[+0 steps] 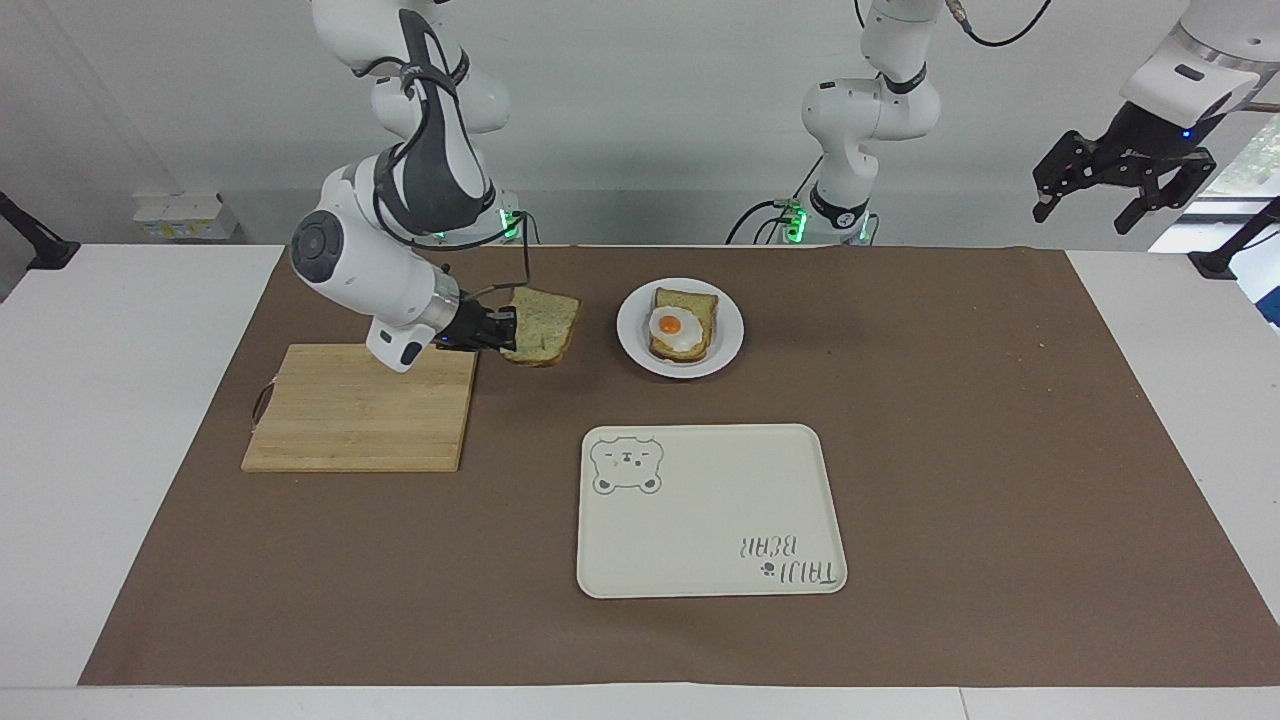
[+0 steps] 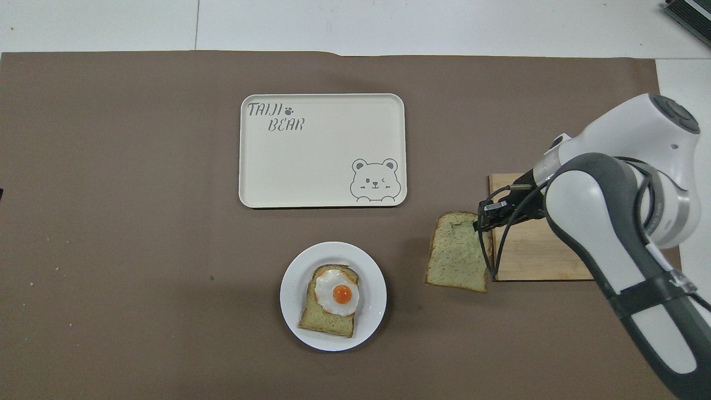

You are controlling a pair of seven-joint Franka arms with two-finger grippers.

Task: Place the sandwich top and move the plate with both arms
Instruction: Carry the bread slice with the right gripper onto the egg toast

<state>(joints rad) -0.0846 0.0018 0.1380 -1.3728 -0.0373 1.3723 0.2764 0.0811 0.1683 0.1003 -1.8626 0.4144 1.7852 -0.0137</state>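
Note:
The sandwich top (image 1: 541,325) (image 2: 455,253), a pale greenish-tan slice with a brown crust, hangs in the air over the brown mat, between the wooden board and the plate. My right gripper (image 1: 505,331) (image 2: 479,218) is shut on one edge of it. The small white plate (image 1: 730,330) (image 2: 369,311) sits near the robots at the table's middle and carries a bread slice with a fried egg (image 1: 672,325) (image 2: 339,293). My left gripper (image 1: 1112,195) waits open, high over the left arm's end of the table.
A wooden cutting board (image 1: 350,420) (image 2: 533,255) lies bare toward the right arm's end. A cream tray with a bear drawing (image 1: 710,510) (image 2: 322,150) lies farther from the robots than the plate. A brown mat (image 1: 960,440) covers the table.

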